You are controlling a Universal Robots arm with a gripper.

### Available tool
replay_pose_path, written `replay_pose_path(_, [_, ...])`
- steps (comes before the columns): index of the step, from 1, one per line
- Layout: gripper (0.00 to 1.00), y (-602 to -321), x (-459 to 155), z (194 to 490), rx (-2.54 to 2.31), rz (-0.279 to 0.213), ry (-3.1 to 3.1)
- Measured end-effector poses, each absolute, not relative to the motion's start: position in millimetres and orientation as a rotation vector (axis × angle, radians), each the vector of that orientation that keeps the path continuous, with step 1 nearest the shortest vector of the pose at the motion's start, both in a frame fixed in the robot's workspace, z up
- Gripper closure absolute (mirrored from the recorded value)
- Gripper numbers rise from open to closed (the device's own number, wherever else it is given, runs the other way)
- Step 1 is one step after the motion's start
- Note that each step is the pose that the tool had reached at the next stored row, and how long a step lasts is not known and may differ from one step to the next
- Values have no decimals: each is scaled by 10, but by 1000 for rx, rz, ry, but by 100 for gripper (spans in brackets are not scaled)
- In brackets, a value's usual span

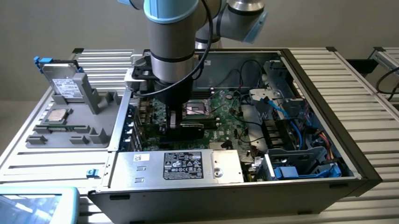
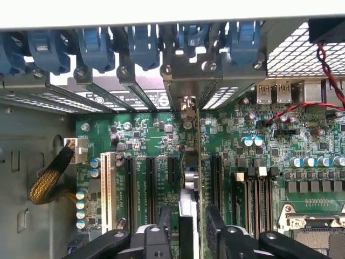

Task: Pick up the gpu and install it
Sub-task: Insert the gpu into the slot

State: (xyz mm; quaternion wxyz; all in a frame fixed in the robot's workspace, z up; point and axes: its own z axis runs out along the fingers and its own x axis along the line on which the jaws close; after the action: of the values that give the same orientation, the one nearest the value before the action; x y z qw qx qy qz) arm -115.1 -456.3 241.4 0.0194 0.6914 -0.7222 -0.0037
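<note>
Gripper: we saw the gripper (image 2: 186, 232) low inside the case (image 1: 324, 140), over the board (image 2: 323, 162) near the slots.
Fingers: we found the two fingers (image 2: 161, 229) standing on either side of the gpu (image 2: 190, 178); whether they were clenched on it or just letting go we could not tell.
Gpu: we saw it standing edge-on between the fingers, upright in a slot, its end bracket (image 2: 187, 108) up against the rear wall of the case.
Long axis: we judged it ran straight out from the fingers toward the rear wall, in line with the slots (image 2: 141, 183).
Seating: we judged the card in or nearly in its slot; we could not tell if it was fully home.
Room: we saw empty slots close on one side of the fingers, memory slots (image 2: 259, 194) on the other, open space above.
Outside: we saw a drive (image 1: 65, 84) in a tray (image 1: 62, 135) well apart from the fingers.
</note>
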Motion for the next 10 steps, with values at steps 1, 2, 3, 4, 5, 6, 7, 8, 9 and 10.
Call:
replay_pose_path(1, [58, -4563, -1151, 2422, 2146, -11, -2242])
replay_pose_path(2, [58, -4563, -1150, 2440, 2146, -10, -2242])
replay_pose_path(3, [58, -4563, -1151, 2484, 2147, -10, -2242])
replay_pose_path(4, [58, -4563, -1151, 2527, 2147, -10, -2242])
replay_pose_path(5, [58, -4563, -1151, 2571, 2147, -10, -2242])
replay_pose_path(6, [58, -4563, -1151, 2617, 2147, -10, -2242])
replay_pose_path(7, [58, -4563, -1151, 2665, 2146, -10, -2242])
replay_pose_path(8, [58, -4563, -1151, 2709, 2147, -10, -2242])
replay_pose_path(9, [58, -4563, -1151, 2754, 2146, -10, -2242])
replay_pose_path(10, [58, -4563, -1151, 2802, 2146, -10, -2242])
